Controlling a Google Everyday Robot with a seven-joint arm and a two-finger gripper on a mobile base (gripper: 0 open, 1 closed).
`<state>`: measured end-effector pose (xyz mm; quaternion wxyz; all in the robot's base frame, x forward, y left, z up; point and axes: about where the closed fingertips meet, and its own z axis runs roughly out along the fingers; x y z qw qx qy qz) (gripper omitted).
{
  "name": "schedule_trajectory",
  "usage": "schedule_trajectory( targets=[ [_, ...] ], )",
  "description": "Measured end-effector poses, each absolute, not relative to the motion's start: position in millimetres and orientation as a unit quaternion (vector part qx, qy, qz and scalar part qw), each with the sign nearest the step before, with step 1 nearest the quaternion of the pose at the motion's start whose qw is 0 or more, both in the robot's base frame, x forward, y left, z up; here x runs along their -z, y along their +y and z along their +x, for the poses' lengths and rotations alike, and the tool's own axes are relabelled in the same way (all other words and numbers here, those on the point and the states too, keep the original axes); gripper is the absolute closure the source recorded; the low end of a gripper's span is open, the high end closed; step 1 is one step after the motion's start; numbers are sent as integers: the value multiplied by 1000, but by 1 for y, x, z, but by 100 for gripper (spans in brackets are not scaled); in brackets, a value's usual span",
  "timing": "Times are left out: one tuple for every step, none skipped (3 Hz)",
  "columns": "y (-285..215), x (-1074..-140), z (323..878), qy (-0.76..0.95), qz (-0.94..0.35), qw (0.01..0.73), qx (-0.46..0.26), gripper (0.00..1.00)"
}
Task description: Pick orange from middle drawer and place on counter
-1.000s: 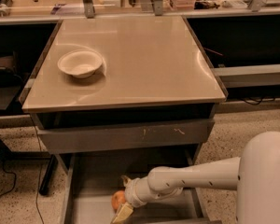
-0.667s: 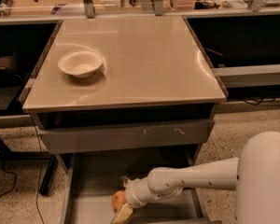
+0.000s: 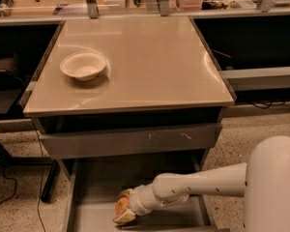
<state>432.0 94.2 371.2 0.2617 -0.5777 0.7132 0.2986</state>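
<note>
The orange (image 3: 121, 207) lies on the floor of the open middle drawer (image 3: 94, 197), low in the camera view. My gripper (image 3: 124, 206) reaches into the drawer from the right on a white arm, and its pale fingers (image 3: 123, 219) sit on either side of the orange, touching it. The counter (image 3: 135, 57) is the glossy beige top above, with a thin metal rim.
A white bowl (image 3: 83, 65) stands on the counter's left part. A grey drawer front with pale scratch marks (image 3: 130, 141) sits just under the counter, above the open drawer. Speckled floor lies to the right; shelving and cables stand to the left.
</note>
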Motion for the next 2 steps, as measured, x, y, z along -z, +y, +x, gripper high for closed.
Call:
schedule_trajectory(
  targets=[
    [94, -371, 432, 713, -578, 262, -299, 64],
    [94, -371, 432, 713, -578, 262, -299, 88]
  ],
)
